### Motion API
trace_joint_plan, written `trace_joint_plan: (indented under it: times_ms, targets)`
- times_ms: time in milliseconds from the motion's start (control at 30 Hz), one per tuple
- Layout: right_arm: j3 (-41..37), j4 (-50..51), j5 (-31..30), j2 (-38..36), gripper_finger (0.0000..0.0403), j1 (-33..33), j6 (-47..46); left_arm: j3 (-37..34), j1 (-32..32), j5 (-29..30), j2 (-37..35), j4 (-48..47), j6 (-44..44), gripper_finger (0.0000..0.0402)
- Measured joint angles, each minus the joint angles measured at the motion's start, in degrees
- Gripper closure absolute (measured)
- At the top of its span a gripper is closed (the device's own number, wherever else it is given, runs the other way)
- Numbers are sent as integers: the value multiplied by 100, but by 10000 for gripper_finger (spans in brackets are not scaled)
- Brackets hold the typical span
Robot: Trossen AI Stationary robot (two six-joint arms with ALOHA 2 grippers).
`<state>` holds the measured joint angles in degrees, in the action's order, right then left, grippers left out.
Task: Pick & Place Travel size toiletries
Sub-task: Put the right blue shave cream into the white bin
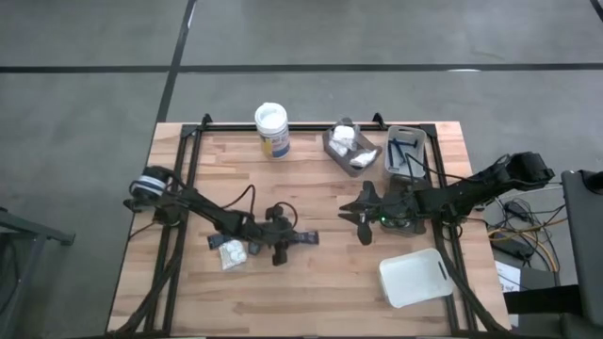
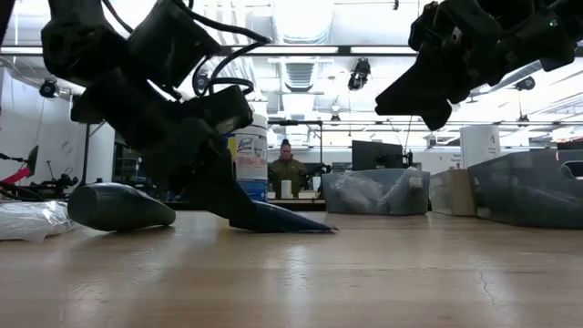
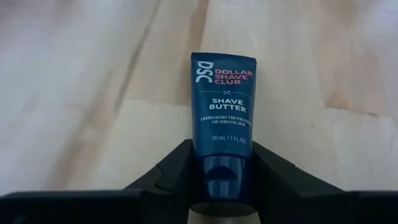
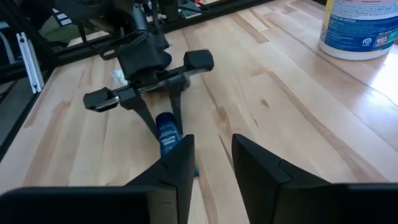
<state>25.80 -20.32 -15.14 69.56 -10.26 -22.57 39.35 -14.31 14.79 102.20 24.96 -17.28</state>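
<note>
Left wrist view: the left arm's jaws stand on either side of the cap end of a dark blue shave butter tube (image 3: 222,106), partly closed and at or very near the cap. Whether they already bear on it I cannot tell. The tube lies flat on the worktop (image 3: 81,93), its long axis running straight out from the jaws, crimped end farthest away (so the jaws sit across its width, as a grasp requires).

In the high view the left gripper (image 1: 280,241) is low on the worktop, left of centre, with the tube pointing toward the middle. Just beside it, on the side of the arm's base, lie white packets (image 1: 232,252).

The right gripper (image 1: 363,215) hangs near, its jaws part open and holding nothing; in the right wrist view they face the tube's far end from higher up. The left arm is plainly the nearer and the one at work.

At the far edge stand a grey tray (image 1: 348,147) holding white packets, a second grey tray (image 1: 405,151), and a white-lidded jar (image 1: 272,129). A white tray (image 1: 415,277) sits at the near right corner. Judgement: the tube is about to be lifted.
</note>
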Motion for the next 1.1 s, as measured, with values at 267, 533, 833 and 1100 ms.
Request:
trace_joint_plan:
  times_ms: [267, 533, 833, 1100]
  targets:
    - [-2, -245, -68, 0, 267, 4, -345, -9, -2, 722, -576, 28, 1217, 257]
    - [-2, -326, -336, 0, 246, 15, -580, 281, -4, 1084, -805, 93, 2607, 261]
    - [-2, -347, -586, 0, 228, 20, -688, 781, -4, 1708, -846, 97, 3869, 260]
    - [-2, -353, -576, 0, 192, 17, -684, 967, -4, 2071, -846, 48, 4314, 259]
